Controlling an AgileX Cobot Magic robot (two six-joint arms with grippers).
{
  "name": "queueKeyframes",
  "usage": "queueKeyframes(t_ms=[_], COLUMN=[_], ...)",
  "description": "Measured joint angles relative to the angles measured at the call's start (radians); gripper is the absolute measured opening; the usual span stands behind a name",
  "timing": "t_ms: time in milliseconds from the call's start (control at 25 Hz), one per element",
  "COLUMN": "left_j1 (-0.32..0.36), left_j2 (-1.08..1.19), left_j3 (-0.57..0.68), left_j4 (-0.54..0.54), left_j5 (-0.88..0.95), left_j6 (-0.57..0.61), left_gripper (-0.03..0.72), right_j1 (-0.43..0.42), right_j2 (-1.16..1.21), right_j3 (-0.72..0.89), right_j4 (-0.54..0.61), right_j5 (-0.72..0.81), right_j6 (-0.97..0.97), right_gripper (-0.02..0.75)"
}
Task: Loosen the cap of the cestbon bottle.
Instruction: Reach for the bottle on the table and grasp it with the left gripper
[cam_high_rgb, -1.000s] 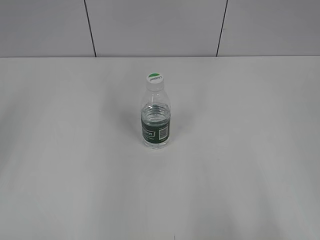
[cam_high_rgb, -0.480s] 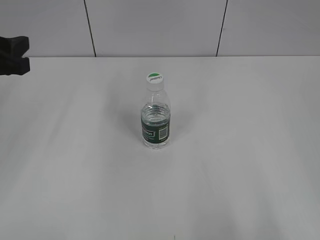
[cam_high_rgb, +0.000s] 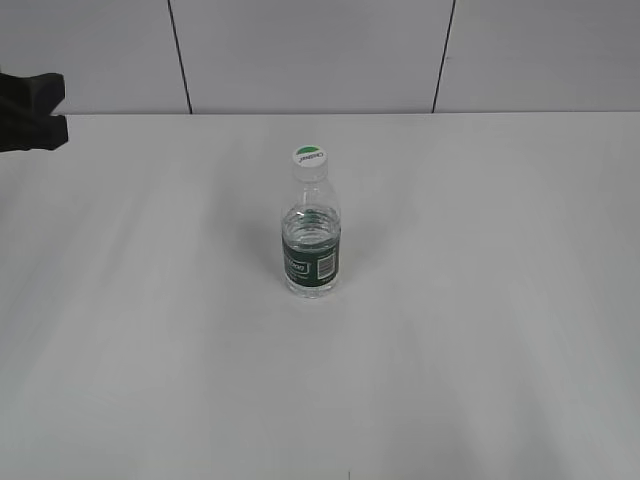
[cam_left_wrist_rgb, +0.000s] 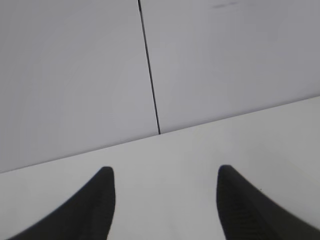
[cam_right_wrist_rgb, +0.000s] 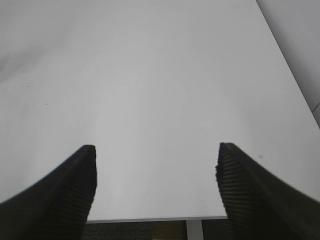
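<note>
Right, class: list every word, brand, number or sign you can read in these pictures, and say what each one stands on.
Cap: small dark lettering beside the green half, too small to read.
Cestbon bottle, dark green label: white print and a white barcode patch, all too blurred to read.
Table, wall and both wrist views: no text.
Nothing can be quoted with certainty.

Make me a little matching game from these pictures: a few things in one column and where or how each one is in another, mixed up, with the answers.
Things:
1. cap
2. cestbon bottle
3. left end effector
4. right end effector

Descriptions:
A. open, over bare table near its front edge
B. standing upright mid-table
C. open, at the far left edge by the wall
D. screwed on the bottle's neck, white and green

Pairs: 1-D, 2-B, 3-C, 4-A
</note>
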Motion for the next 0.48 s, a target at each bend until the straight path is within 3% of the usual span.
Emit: queueKeyframes(t_ms=[480], left_j1=[0.0], left_j2=[0.11], left_j3=[0.0], left_j4=[0.0], left_j5=[-0.099], left_j6=[-0.003], left_gripper=[0.401], right_j1=[0.0], right_j2=[0.0], right_j3=[0.0], right_j4=[0.0], right_j5=[0.0], right_j6=[0.0], right_gripper=[0.569])
